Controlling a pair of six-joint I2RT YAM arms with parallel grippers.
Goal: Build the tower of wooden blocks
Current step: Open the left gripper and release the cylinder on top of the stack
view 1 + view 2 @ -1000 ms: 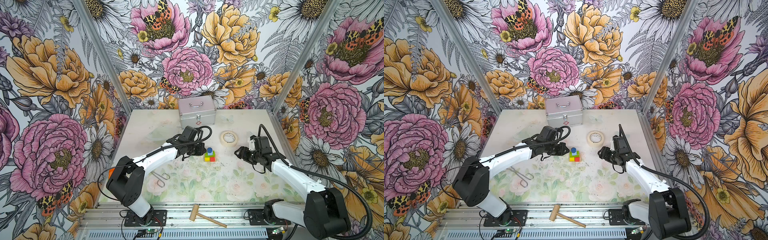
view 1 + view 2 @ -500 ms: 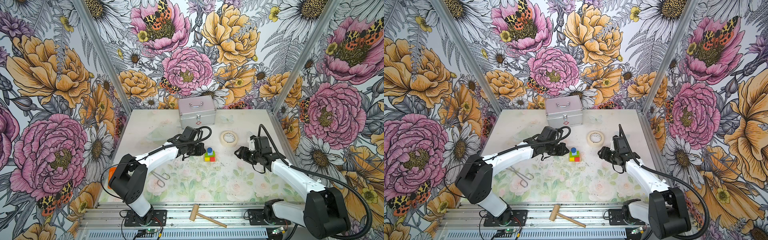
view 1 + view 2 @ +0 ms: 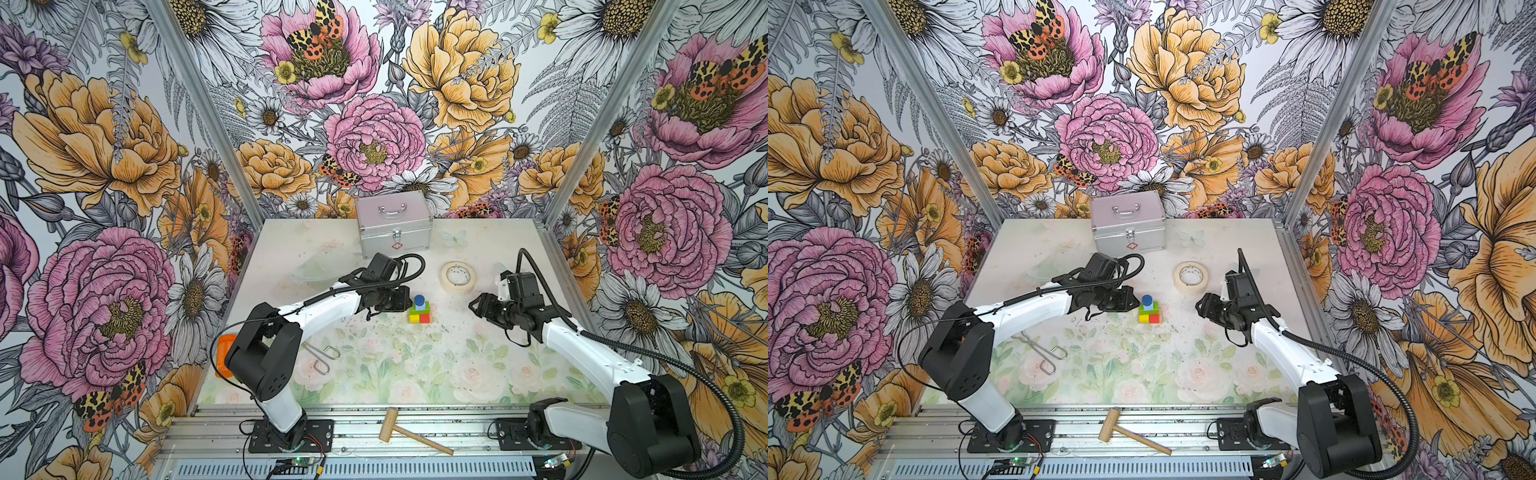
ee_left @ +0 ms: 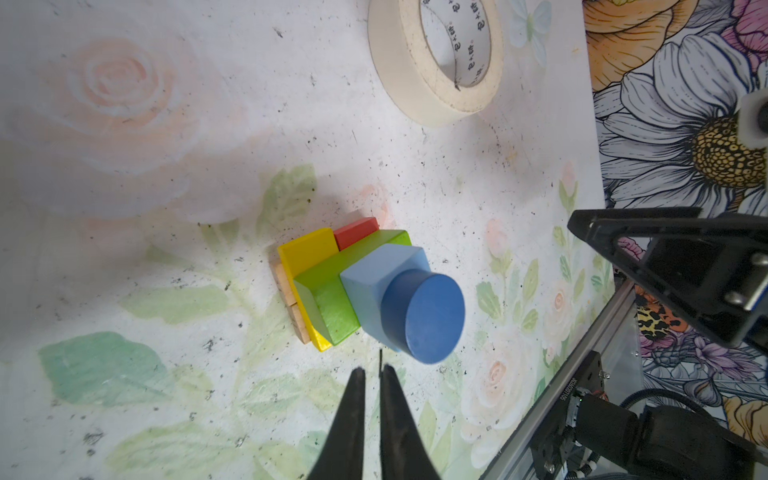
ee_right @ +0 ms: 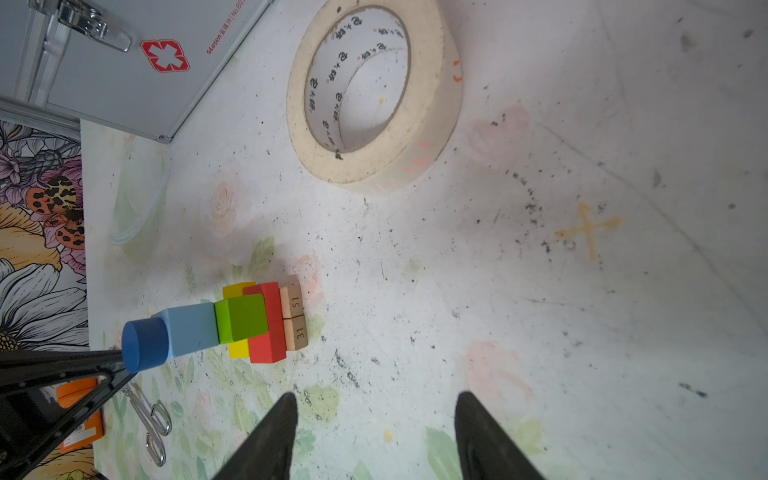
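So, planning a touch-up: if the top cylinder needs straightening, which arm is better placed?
Left, probably: the left tool, shut, sits beside the tower, near the dark blue cylinder; the right tool, open, stands farther off.

Table (image 3: 374, 374): pale top printed with faded roses and leaves, speckled with dark grit around the middle. Directly on it: silver metal case (image 3: 394, 226) at the back edge, masking tape roll (image 3: 457, 277) lying flat right of centre, and the tower (image 3: 419, 311) near centre, resting on two tan bars (image 5: 296, 316) set side by side and touching. Metal tongs (image 3: 322, 356) lie front-left; an orange object (image 3: 222, 349) sits at the left edge, partly hidden.
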